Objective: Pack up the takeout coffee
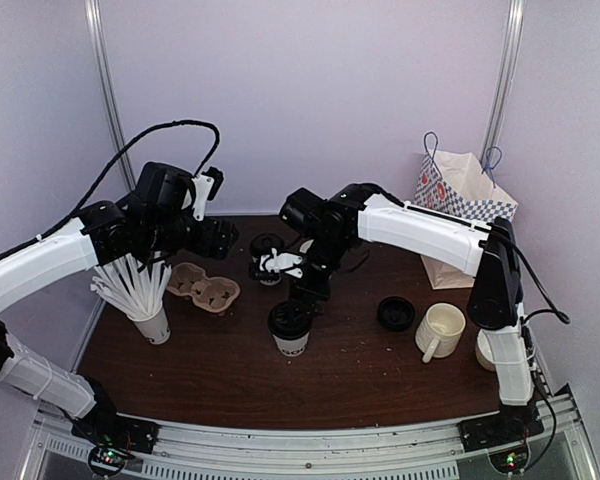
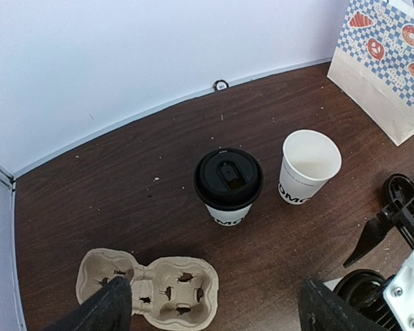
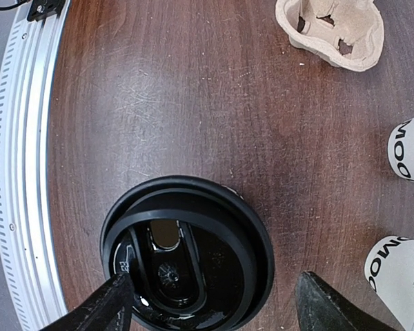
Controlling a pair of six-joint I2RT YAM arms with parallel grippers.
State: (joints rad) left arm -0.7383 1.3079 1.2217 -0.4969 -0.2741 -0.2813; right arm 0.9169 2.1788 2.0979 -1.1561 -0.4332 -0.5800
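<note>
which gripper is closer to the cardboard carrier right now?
Left. The left gripper hovers open just above the carrier. The right gripper is farther off, open over a lidded cup nearer the table's front.

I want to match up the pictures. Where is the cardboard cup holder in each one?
Top view: the cardboard cup holder is left of the middle, next to the cup of straws.
Left wrist view: the holder is at the bottom left.
Right wrist view: the holder is in the top right corner.
Shared landmark: the dark wooden table under it shows in all three.
</note>
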